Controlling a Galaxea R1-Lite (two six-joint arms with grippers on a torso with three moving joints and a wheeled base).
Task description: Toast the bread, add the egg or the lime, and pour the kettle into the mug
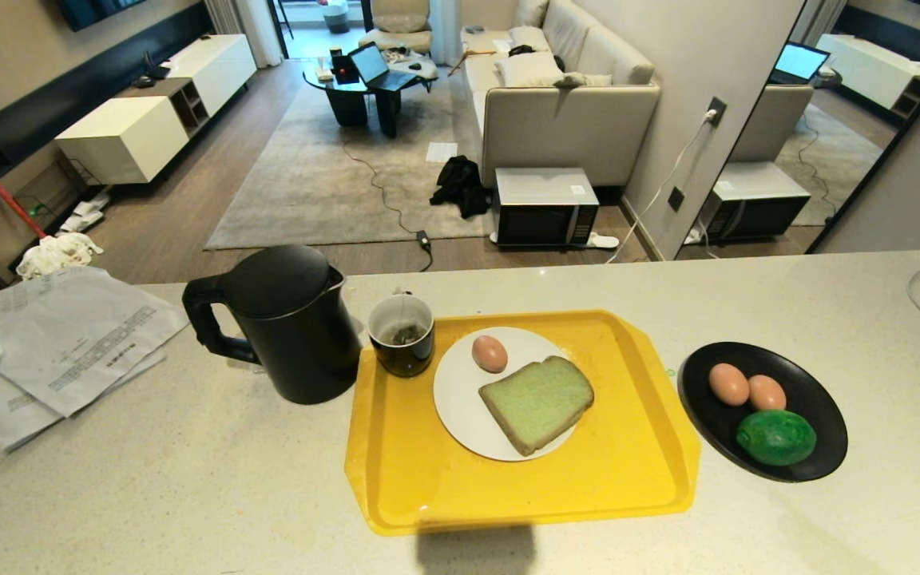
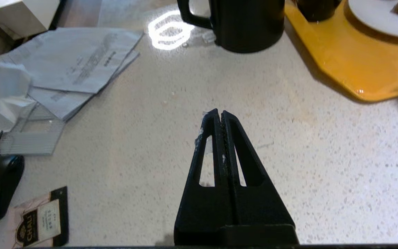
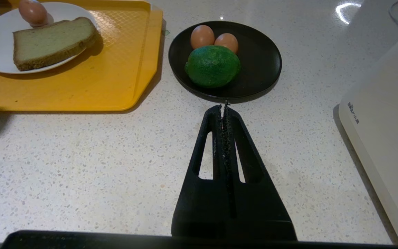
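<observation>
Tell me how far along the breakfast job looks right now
Mostly done, it seems. The bread and one egg lie on the white plate on the yellow tray. The mug holds a tea bag, beside the kettle; whether water was poured is unclear. Nothing is in hand: left pincer and right pincer are shut and empty.

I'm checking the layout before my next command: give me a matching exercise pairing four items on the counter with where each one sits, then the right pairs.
Things:
1. pale green bread slice with brown crust
2. dark green bumpy lime
3. short glossy black mug
4. tall matte black kettle

Places:
A. on the bare counter, left of the yellow tray
B. on the round black dish, beside two eggs
C. on the yellow tray's far left corner
D. on the round white plate, next to one egg

Pairs: 1-D, 2-B, 3-C, 4-A
</observation>
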